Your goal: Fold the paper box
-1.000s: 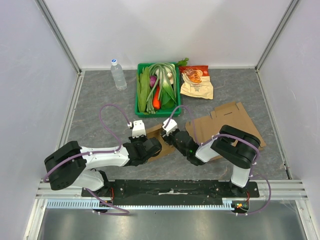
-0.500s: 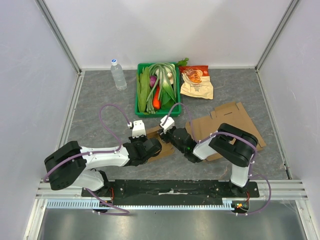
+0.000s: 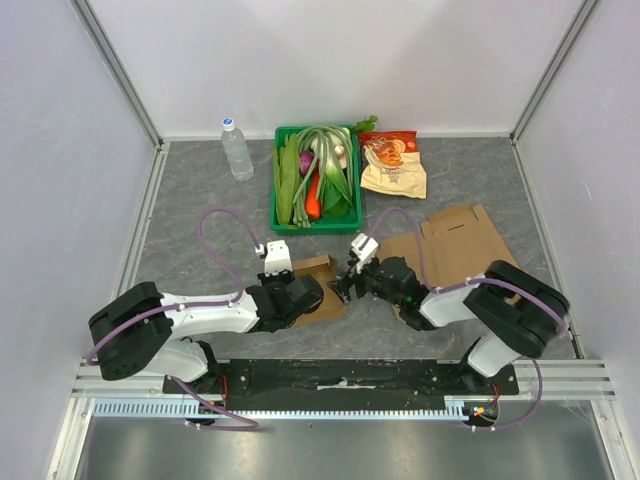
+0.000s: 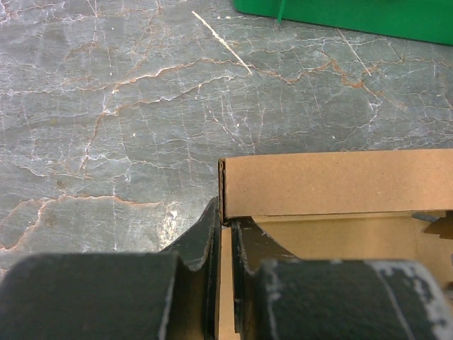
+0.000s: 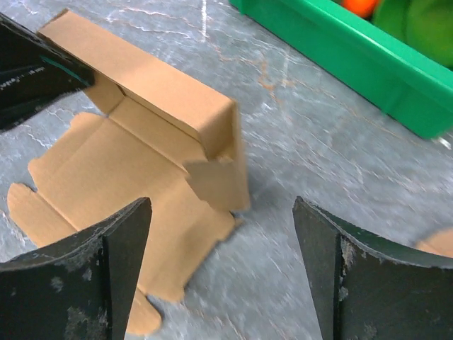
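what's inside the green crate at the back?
The green crate holds leafy green stalks, long green pods, an orange carrot and a purple vegetable. The greens cover the floor, so anything beneath them is hidden.

Brown paper box (image 3: 318,266), partly folded: one long wall upright, corner tab turned in, base and remaining flaps flat on table (image 3: 200,190).

I read bright, even, diffuse light from overhead; shadows are soft. Top view is sharp. Right wrist view: motion blur smears the table (image 5: 311,163) and the paper box (image 5: 113,170). Left wrist view: the left gripper's fingers (image 4: 92,297) are out of focus, with pale glare on the table beside them.
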Motion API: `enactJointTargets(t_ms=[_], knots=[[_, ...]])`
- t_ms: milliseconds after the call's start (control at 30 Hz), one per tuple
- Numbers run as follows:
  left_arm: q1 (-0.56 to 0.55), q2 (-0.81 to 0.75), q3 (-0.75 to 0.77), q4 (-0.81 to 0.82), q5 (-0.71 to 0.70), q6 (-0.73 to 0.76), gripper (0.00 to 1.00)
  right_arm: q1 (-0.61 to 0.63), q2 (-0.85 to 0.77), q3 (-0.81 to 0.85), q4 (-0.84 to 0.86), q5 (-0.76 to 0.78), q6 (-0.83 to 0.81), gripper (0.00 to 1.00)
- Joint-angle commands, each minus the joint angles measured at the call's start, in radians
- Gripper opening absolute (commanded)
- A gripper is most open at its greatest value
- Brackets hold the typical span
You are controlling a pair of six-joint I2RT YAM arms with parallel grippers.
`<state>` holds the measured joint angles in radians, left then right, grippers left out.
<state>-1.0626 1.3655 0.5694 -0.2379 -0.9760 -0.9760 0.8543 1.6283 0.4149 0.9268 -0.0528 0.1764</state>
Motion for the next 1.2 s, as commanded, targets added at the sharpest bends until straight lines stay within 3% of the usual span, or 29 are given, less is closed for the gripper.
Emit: enactJointTargets(t_ms=[0, 100, 333, 733, 967, 1167], knots=[[-0.007, 0.0, 0.026, 0.011, -0.036, -0.03, 0.02, -0.035, -0.143, -0.08, 0.008, -0.014, 0.064, 0.88], [-0.007, 0.0, 0.026, 0.011, -0.033, -0.029, 0.02, -0.043, -0.205, -0.091, -0.066, 0.059, 0.023, 0.83], [-0.007, 0.001, 0.026, 0.009, -0.035, -0.029, 0.02, -0.049, -0.104, 0.001, -0.134, 0.084, -0.096, 0.53], [-0.007, 0.001, 0.027, 0.011, -0.033, -0.026, 0.02, -0.051, 0.005, 0.096, -0.082, -0.065, -0.129, 0.49], [-0.007, 0.001, 0.027, 0.011, -0.033, -0.027, 0.02, -0.049, 0.027, 0.117, -0.059, -0.065, -0.117, 0.49], [-0.007, 0.003, 0.029, 0.009, -0.033, -0.026, 0.02, -0.024, 0.059, 0.124, -0.01, 0.001, -0.107, 0.4]])
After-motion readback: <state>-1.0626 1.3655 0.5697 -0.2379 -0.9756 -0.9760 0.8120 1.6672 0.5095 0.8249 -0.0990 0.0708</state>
